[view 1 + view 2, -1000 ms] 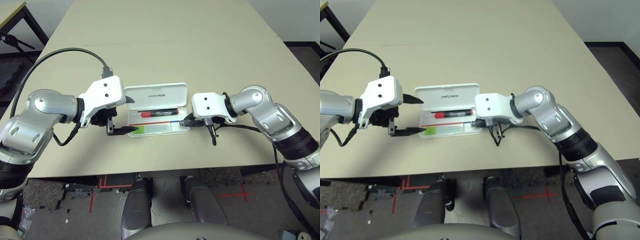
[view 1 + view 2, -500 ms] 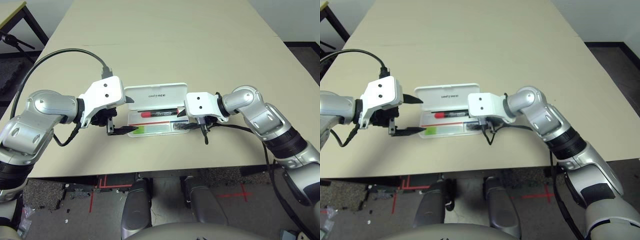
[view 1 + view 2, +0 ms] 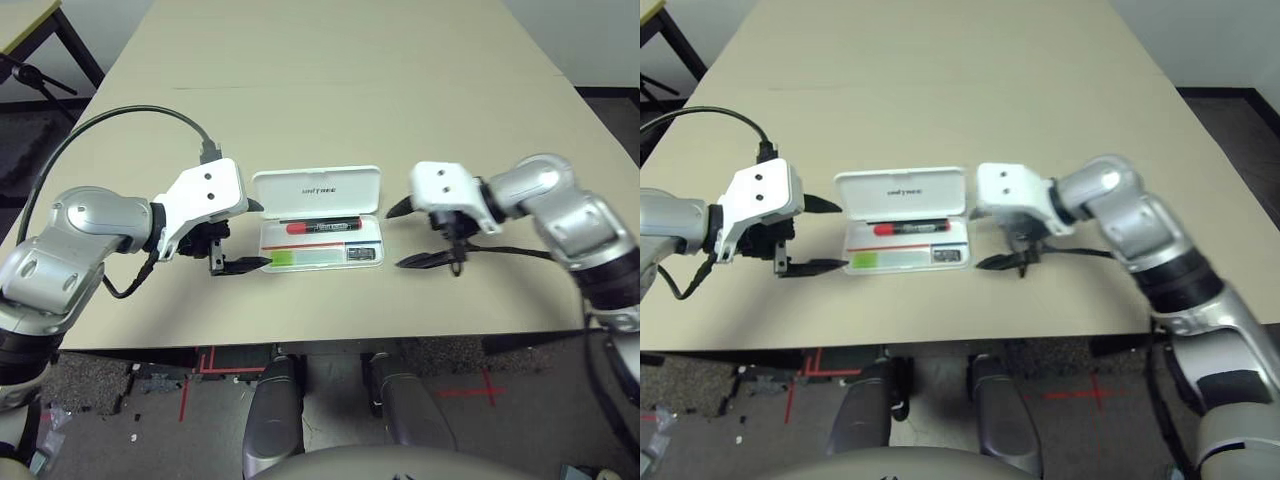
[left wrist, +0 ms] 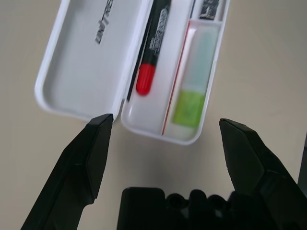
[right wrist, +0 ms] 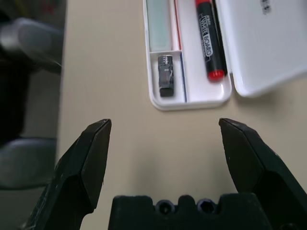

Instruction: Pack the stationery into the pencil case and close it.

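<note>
The white pencil case (image 3: 285, 186) lies open near the table's front edge, lid folded back. In its tray lie the red marker (image 3: 322, 226), the lime-green and translucent stick (image 3: 308, 258) and the small black clip (image 3: 358, 254). My left gripper (image 3: 258, 235) stands open at the case's left end, one finger on each side of it, holding nothing. My right gripper (image 3: 393, 239) is open and empty just off the case's right end. The left wrist view looks along the case (image 4: 76, 72) with the marker (image 4: 154, 43) and stick (image 4: 192, 96). The right wrist view has the clip (image 5: 165, 77) in the tray's end compartment.
The beige table (image 3: 330, 90) stretches far behind the case. A black cable (image 3: 120, 112) loops over my left forearm. Another table's corner (image 3: 25, 15) stands at the far left, and the front edge (image 3: 330, 335) drops to the floor.
My right gripper has opened, left the black clip in the tray's right end, and drawn back to the right of the case. The left arm has stayed put.
</note>
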Robot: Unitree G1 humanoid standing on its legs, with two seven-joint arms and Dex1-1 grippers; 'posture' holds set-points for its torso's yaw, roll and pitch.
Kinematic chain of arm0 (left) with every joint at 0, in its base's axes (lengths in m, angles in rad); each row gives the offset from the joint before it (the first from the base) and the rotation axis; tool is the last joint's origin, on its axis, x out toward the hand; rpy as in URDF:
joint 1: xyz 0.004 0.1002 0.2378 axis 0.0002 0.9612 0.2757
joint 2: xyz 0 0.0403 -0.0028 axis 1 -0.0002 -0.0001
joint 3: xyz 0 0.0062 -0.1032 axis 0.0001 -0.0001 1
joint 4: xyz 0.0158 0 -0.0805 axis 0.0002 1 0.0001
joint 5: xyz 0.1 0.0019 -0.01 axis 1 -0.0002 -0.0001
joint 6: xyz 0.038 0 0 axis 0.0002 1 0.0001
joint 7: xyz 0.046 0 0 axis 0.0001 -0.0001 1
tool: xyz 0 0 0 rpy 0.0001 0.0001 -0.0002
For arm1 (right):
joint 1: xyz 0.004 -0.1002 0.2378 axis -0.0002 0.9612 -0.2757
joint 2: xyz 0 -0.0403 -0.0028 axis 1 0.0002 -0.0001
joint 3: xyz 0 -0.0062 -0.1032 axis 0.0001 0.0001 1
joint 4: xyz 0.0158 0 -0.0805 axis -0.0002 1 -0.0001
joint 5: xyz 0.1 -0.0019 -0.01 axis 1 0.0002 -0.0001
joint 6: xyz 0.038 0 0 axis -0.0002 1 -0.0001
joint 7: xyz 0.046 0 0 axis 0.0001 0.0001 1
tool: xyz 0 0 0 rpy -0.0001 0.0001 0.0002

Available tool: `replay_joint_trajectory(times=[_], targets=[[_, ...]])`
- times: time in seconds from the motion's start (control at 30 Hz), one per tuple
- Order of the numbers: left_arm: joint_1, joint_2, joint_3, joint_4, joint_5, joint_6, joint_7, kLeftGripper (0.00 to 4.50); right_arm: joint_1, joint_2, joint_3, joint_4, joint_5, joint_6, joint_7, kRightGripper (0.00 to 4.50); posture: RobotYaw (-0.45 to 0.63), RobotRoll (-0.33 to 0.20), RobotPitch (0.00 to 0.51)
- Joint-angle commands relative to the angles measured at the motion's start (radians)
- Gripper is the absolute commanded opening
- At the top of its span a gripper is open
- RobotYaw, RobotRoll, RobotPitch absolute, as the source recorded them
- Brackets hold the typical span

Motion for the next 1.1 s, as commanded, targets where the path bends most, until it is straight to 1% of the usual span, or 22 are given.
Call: replay_joint_trajectory(times=[0.03, 0.17, 0.27, 0.33, 0.37, 0.43, 0.47, 0.57, 0.7, 0.73, 0.77, 0.93, 1.0, 1.1], targets=[[0.018, 0.023, 0.027, 0.022, 0.007, -0.018, -0.012, 4.5, 0.05, -0.059, -0.072, -0.062, 0.094, 0.073, 0.03, 4.48, 0.0, 0.0, 0.167], [0.028, 0.034, 0.035, 0.055, 0.011, -0.04, -0.019, 4.5, 0.109, -0.112, -0.112, -0.097, 0.133, 0.093, 0.023, 4.48, -0.01, 0.0, 0.165], [0.02, 0.023, 0.026, 0.097, 0.023, -0.06, -0.012, 4.5, 0.13, -0.116, -0.127, -0.109, 0.147, 0.104, -0.006, 4.48, -0.02, 0.0, 0.163], [0.007, 0.002, 0.016, 0.14, 0.034, -0.07, 0.002, 4.5, 0.139, -0.112, -0.13, -0.116, 0.154, 0.108, -0.024, 4.48, -0.03, 0.0, 0.163], [0.003, -0.005, 0.001, 0.172, 0.065, -0.097, 0.017, 4.32, 0.144, -0.11, -0.129, -0.121, 0.158, 0.11, -0.032, 4.5, -0.03, 0.0, 0.163], [-0.003, -0.011, -0.032, 0.235, 0.133, -0.157, 0.035, 3.86, 0.15, -0.107, -0.126, -0.128, 0.164, 0.112, -0.045, 4.5, -0.04, 0.0, 0.163], [-0.011, -0.021, -0.046, 0.277, 0.165, -0.184, 0.05, 3.51, 0.151, -0.103, -0.126, -0.13, 0.167, 0.114, -0.055, 4.5, -0.04, 0.0, 0.164], [-0.038, -0.059, -0.07, 0.387, 0.227, -0.254, 0.083, 2.33, 0.152, -0.096, -0.127, -0.138, 0.181, 0.123, -0.075, 4.5, -0.05, 0.0, 0.167], [-0.041, -0.064, -0.095, 0.474, 0.297, -0.332, 0.084, 0.79, 0.157, -0.096, -0.128, -0.149, 0.196, 0.129, -0.092, 4.5, -0.05, 0.0, 0.169], [-0.048, -0.072, -0.096, 0.494, 0.31, -0.35, 0.092, 0.32, 0.158, -0.096, -0.128, -0.151, 0.198, 0.131, -0.096, 4.5, -0.05, 0.0, 0.171], [-0.057, -0.083, -0.096, 0.511, 0.319, -0.363, 0.102, 0.04, 0.159, -0.096, -0.127, -0.153, 0.201, 0.132, -0.1, 4.5, -0.05, 0.0, 0.171], [-0.128, -0.171, -0.099, 0.589, 0.354, -0.425, 0.16, 0.02, 0.158, -0.095, -0.119, -0.154, 0.206, 0.132, -0.116, 4.5, -0.05, 0.0, 0.169], [-0.143, -0.191, -0.124, 0.607, 0.379, -0.454, 0.152, 0.02, 0.154, -0.09, -0.112, -0.153, 0.204, 0.136, -0.125, 4.5, -0.05, 0.0, 0.169], [-0.188, -0.265, -0.126, 0.647, 0.39, -0.46, 0.192, 0.02, 0.147, -0.082, -0.105, -0.156, 0.206, 0.142, -0.134, 4.5, -0.05, 0.0, 0.167]])
